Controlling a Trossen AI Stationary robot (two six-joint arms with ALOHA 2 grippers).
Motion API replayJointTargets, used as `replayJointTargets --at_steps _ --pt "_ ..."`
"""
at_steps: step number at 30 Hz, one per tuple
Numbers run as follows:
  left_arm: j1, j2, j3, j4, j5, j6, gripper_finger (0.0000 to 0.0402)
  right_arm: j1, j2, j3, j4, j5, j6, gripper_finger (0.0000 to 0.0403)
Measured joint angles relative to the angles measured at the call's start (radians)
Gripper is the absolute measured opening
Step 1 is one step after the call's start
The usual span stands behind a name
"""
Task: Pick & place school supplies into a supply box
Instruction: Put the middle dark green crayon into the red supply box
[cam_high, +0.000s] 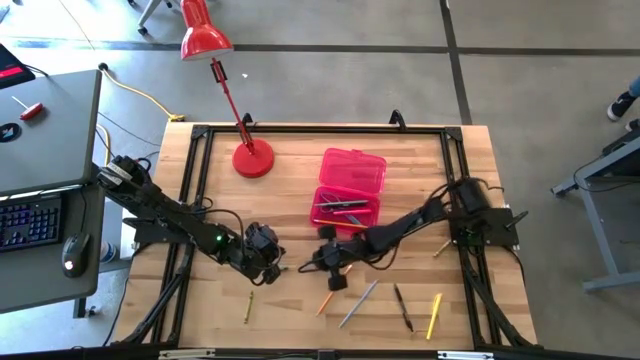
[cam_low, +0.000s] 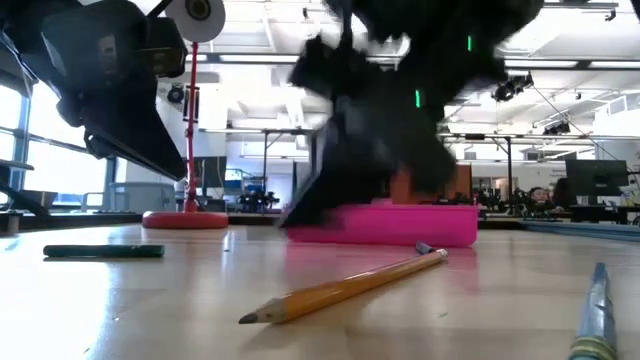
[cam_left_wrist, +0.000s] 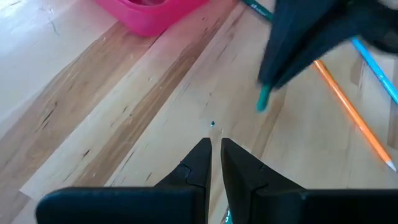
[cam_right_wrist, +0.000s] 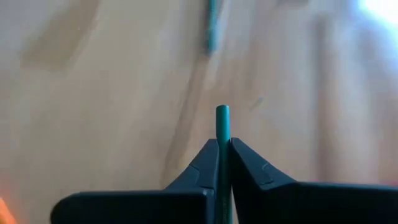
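Note:
The supply box (cam_high: 350, 186), a pink case, lies open at mid-table with several pencils in its near half. My right gripper (cam_high: 327, 262) hovers just in front of it, shut on a green pencil (cam_right_wrist: 222, 121). My left gripper (cam_high: 270, 262) waits to its left, fingers nearly together (cam_left_wrist: 216, 147) with nothing between their tips. A second green pencil (cam_low: 100, 251) lies flat on the table under the left arm. Loose supplies lie nearer the front edge: an orange pencil (cam_high: 325, 300), a grey pen (cam_high: 358, 303), a dark pen (cam_high: 403, 307) and a yellow pencil (cam_high: 434, 315). My right gripper pinches the green pencil between its two fingers. The pencil runs along the fingers, and its blunt end (cam_right_wrist: 222, 115) sticks out a little past the tips. The fingers slant down toward the table's left. Whether that end (cam_left_wrist: 263, 102) touches the table I cannot tell.
A red desk lamp stands with its round base (cam_high: 252, 160) at the far left, left of the box. A yellow-green pencil (cam_high: 248, 305) lies near the front left. Black frame rails (cam_high: 190, 200) run along the table's edges.

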Motion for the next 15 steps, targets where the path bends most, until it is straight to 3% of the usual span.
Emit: replayJointTargets --at_steps 5,9,12,15 --pt "0.000 0.000 0.000 0.009 -0.015 -0.004 0.0069 -0.008 -0.167 0.005 -0.264 0.274 -0.003 0.0015" --pt "0.000 0.000 0.000 0.010 0.008 -0.004 0.0069 -0.050 -0.229 0.004 -0.437 0.457 0.071 0.0010" --pt "0.000 0.000 0.000 0.008 0.069 -0.005 0.0069 -0.106 -0.235 -0.009 -0.477 0.462 0.199 0.0005" --pt "0.000 0.000 0.000 0.007 0.089 -0.005 0.0069 -0.166 -0.225 -0.061 -0.448 0.369 0.270 0.0010"
